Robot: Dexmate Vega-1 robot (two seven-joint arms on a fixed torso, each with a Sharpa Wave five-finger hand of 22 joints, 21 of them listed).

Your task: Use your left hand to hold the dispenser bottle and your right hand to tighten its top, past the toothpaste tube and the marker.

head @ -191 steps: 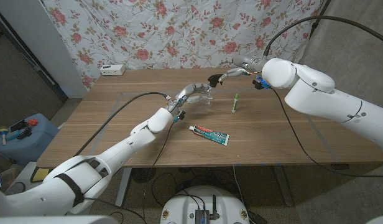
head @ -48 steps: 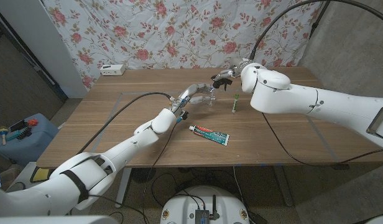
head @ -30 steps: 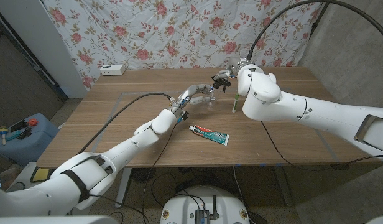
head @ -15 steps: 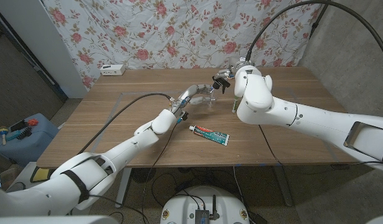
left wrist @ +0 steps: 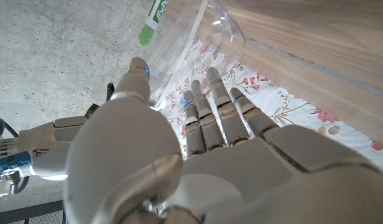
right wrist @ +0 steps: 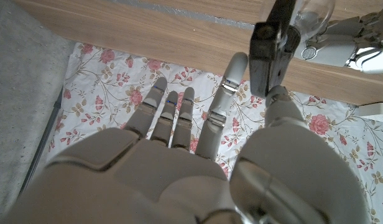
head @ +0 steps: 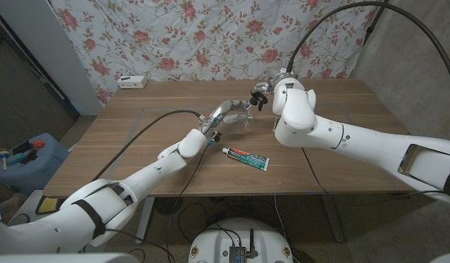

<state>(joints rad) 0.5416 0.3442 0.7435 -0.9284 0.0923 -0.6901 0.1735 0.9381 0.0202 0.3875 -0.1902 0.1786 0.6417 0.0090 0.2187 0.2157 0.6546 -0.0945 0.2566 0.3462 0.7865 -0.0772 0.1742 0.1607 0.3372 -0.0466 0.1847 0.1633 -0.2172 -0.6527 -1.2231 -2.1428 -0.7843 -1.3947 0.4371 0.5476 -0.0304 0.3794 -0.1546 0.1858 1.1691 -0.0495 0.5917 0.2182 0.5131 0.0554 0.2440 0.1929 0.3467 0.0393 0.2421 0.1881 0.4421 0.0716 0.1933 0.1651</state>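
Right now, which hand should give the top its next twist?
The right hand: it pinches the black pump top, while the left hand wraps the clear dispenser bottle, steadying it.

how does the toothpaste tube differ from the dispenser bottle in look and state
The white toothpaste tube with red and green print is opaque; the clear plastic dispenser bottle is see-through, with a black pump top.
The tube lies flat on the wooden table, untouched; the bottle is gripped by the left hand, while the right hand holds its top.
Both are on the same table.
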